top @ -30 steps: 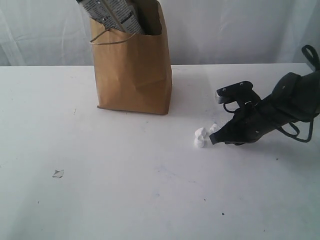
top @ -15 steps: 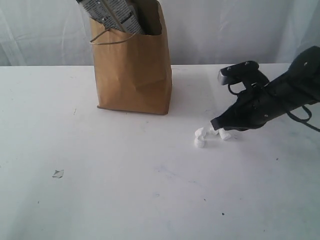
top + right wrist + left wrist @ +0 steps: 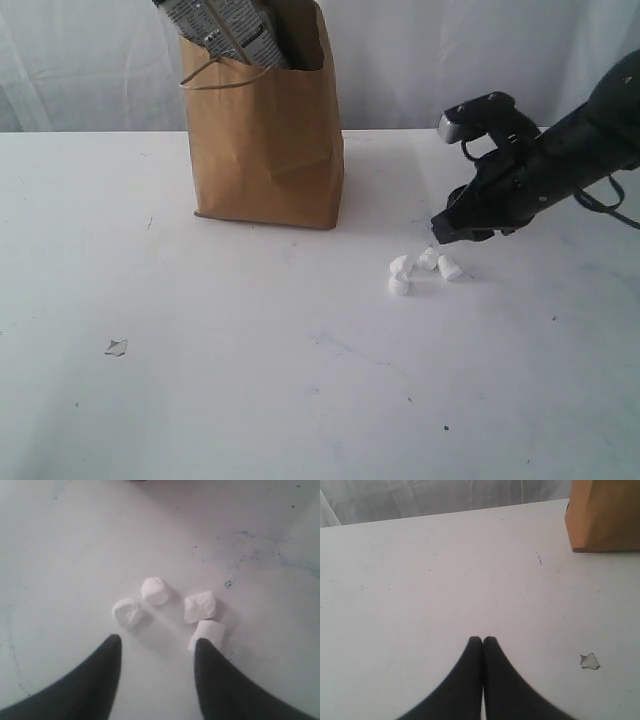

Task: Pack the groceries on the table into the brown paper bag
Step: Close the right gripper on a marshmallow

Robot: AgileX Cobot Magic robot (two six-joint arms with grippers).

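The brown paper bag [image 3: 262, 140] stands upright at the back of the white table [image 3: 250, 380]; its bottom corner [image 3: 605, 517] shows in the left wrist view. A grey-and-black printed packet [image 3: 222, 25] sticks out of the bag's top. No other groceries show. My right gripper [image 3: 441, 233] [image 3: 157, 642] hangs open well above the table, with nothing between its fingers. It is above several small white lumps [image 3: 425, 268] [image 3: 154, 590]. My left gripper [image 3: 482, 639] is shut and empty over bare tabletop; it is out of the exterior view.
A small torn grey scrap [image 3: 116, 347] [image 3: 589, 661] lies on the table's front left. A white curtain [image 3: 480, 50] hangs behind the table. Faint blue scuffs [image 3: 260, 550] mark the tabletop beyond the lumps.
My right gripper has lifted up and back from the white lumps, and its jaws have opened. The lumps now lie spread apart, with more of them showing. The left gripper stayed shut.
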